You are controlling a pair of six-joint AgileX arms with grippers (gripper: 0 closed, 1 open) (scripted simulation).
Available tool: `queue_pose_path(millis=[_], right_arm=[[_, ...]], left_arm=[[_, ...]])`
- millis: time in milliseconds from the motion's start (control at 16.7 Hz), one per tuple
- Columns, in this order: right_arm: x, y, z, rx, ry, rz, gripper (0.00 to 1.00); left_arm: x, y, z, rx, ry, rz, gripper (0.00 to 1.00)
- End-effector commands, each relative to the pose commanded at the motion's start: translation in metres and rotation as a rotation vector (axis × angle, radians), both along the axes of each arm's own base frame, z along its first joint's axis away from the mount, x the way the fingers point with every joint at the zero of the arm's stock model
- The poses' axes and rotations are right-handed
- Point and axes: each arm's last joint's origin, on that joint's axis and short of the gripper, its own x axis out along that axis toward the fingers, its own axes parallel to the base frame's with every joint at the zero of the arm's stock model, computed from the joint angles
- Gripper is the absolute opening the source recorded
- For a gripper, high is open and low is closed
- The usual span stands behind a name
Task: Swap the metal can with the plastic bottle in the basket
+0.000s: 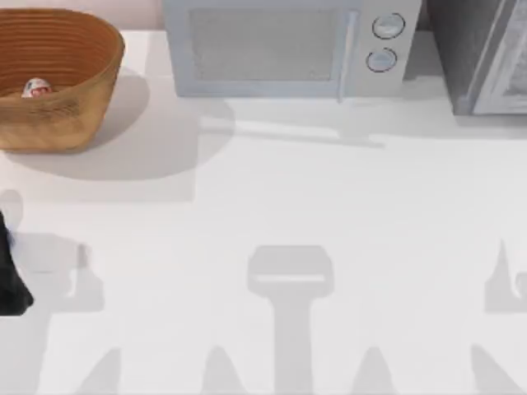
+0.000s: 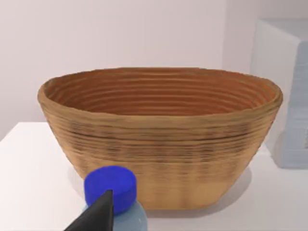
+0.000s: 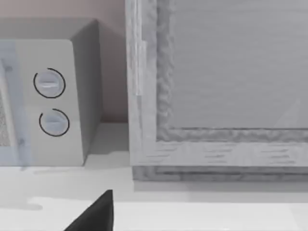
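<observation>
From above, the basket [image 1: 51, 78] sits upper left on the white table [image 1: 272, 206], the metal can [image 1: 35, 88] inside it — the left arm [image 1: 10, 276] dark at the left edge. Left wrist: the plastic bottle [image 2: 115, 199], blue cap up, before the basket [image 2: 161, 139]; the left claw's [image 2: 98, 216] grip, I cannot tell. Right wrist: the right claw [image 3: 96, 214] faces a microwave [image 3: 53, 96] — opening unclear.

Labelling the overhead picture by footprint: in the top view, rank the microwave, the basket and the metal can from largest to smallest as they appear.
1. Microwave, though cut off by the picture's edge.
2. Basket, also cut off at the edge.
3. Metal can, a small spot inside the basket.
</observation>
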Motion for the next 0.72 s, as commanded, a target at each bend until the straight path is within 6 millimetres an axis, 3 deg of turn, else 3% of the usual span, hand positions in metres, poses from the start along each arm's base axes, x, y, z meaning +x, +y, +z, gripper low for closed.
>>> queue_pose_path(millis=[300, 540, 720], right_arm=[[0.0, 0.0, 0.0, 0.0, 0.0, 0.0, 1.0], [0.0, 0.0, 0.0, 0.0, 0.0, 0.0, 1.0], [0.0, 0.0, 0.0, 0.0, 0.0, 0.0, 1.0]], left_arm=[[-0.001, 0.001, 0.013, 0.005, 0.004, 0.01, 1.0], [0.003, 0.004, 0.058, 0.019, 0.062, 0.027, 1.0], [0.018, 0.006, 0.1, 0.029, 0.157, 0.026, 1.0]])
